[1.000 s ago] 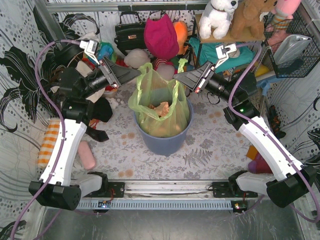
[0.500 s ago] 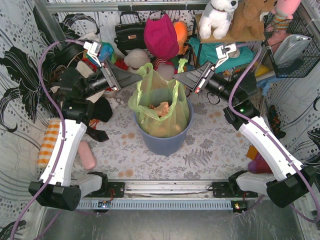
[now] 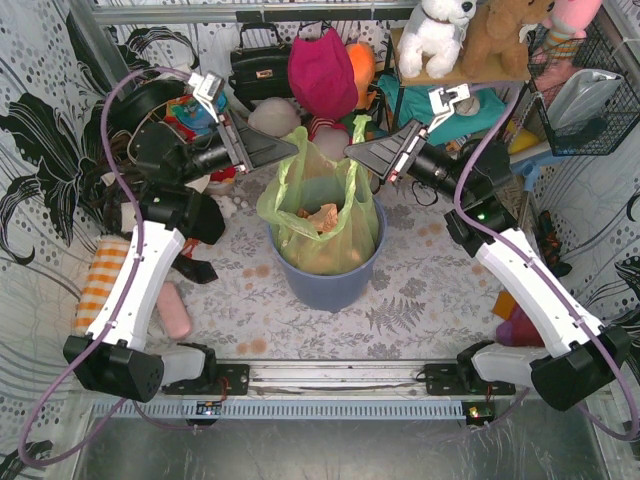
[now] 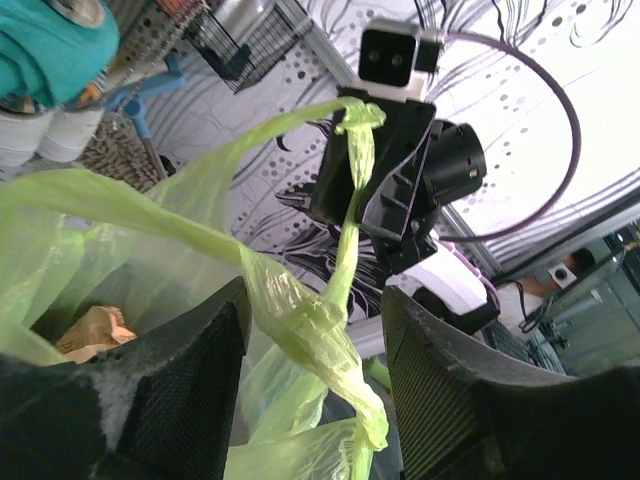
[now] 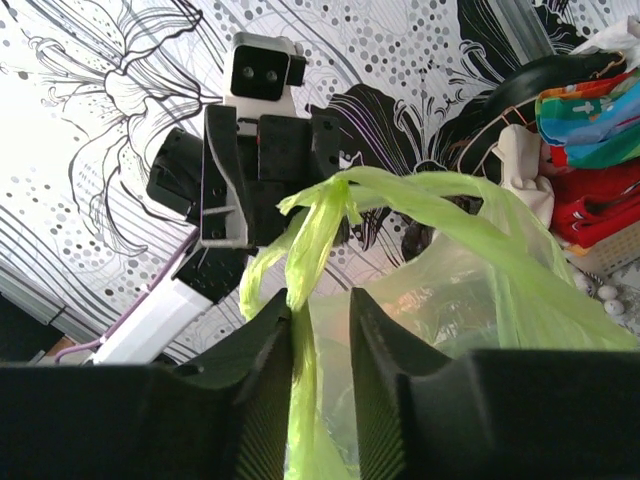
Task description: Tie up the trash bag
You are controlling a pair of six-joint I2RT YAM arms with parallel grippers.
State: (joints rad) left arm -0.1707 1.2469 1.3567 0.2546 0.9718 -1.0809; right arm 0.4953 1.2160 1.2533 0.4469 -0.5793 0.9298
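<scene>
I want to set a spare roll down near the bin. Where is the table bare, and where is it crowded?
Bare table lies between the blue bin and the near rail, and right of the bin up to the right arm. A narrower strip runs left to the pink block. Behind the trash bag it is crowded: handbag, plush toys.

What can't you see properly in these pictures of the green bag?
- Top view: lower half of the trash bag, hidden inside the blue bin.
- Top view: anything under the brown paper.
- Left wrist view: where the twisted strip ends, cut by the bottom edge.
- Right wrist view: how deep the right pincer pinches, its fingers hide that.
</scene>
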